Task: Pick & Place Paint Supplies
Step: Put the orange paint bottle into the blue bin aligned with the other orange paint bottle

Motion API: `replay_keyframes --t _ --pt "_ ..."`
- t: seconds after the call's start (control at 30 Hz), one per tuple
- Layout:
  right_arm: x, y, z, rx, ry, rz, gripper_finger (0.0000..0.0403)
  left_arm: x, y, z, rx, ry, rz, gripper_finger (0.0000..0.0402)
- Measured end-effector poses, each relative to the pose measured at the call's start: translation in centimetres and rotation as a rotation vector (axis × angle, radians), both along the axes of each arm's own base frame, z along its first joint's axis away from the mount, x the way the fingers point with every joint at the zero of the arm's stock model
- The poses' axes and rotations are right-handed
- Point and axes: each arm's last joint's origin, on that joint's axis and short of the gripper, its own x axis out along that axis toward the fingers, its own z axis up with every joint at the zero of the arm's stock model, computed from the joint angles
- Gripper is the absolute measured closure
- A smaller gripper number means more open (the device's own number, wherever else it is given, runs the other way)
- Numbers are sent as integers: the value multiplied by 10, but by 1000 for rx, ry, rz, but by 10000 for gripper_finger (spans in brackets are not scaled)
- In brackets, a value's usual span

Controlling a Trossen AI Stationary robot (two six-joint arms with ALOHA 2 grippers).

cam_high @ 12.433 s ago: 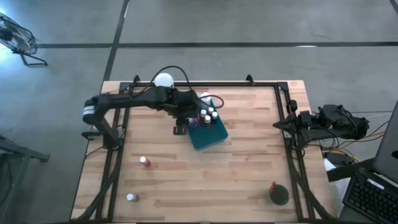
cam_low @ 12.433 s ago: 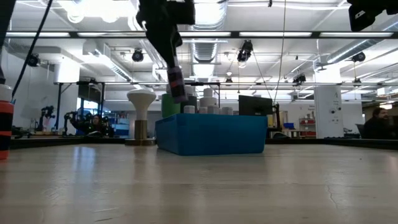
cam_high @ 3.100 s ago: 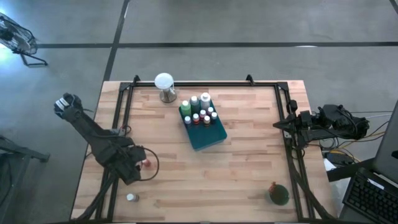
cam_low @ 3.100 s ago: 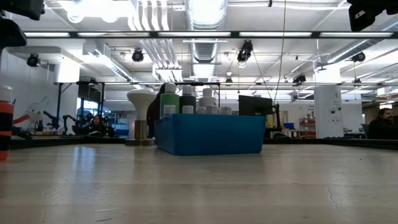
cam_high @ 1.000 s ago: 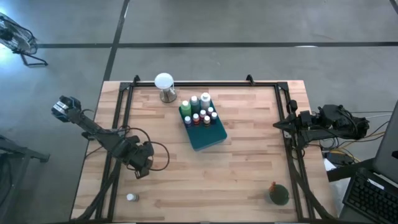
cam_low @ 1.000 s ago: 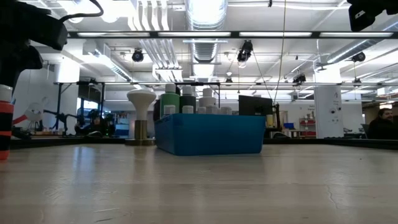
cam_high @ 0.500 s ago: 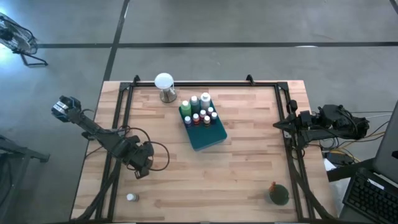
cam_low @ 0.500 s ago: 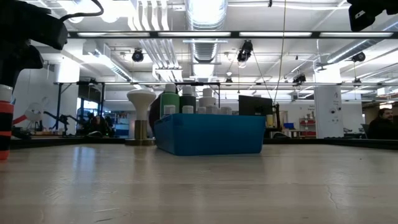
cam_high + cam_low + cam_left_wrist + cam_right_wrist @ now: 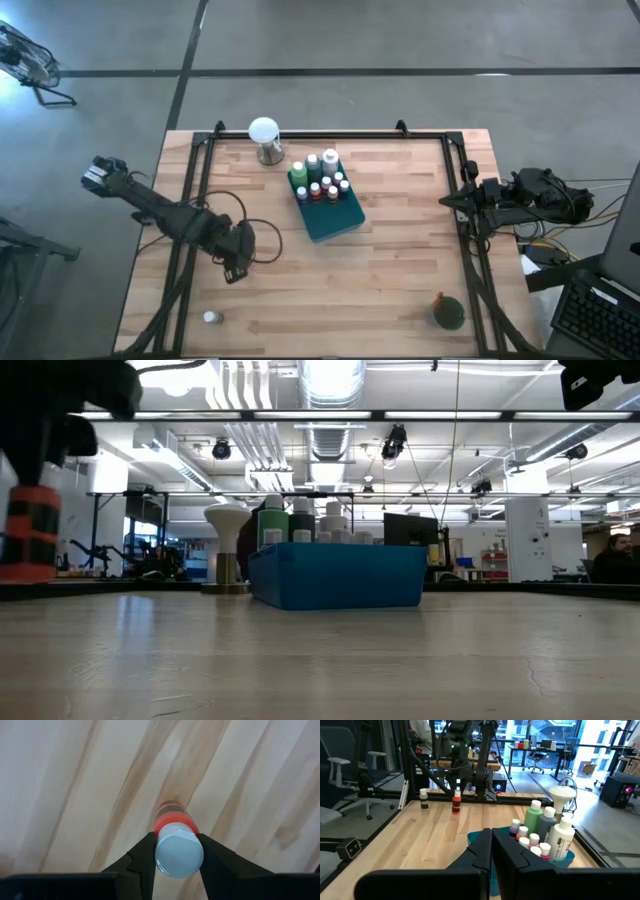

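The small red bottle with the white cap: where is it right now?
The small red bottle hangs clamped in the left gripper, above the table's left half, between the teal tray and a lone white-capped bottle.

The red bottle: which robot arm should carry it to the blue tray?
Left. The left gripper already grips the red bottle, lifted above the table. The right gripper is shut, parked at the far edge.

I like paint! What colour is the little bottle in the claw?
Red with a white cap; the bottle shows best in the left wrist view.
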Motion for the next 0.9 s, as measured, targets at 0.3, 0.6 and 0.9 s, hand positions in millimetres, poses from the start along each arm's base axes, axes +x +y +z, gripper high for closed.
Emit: replay_keyframes --t 0.3,0.6,0.9 --pt "0 0 0 0 0 0 394 26 23 26 9 -86 -39 277" --pt "0 0 0 0 0 0 394 83 56 49 75 -63 -179 277" --pt "0 0 0 0 0 0 394 141 89 69 145 -80 -308 277"
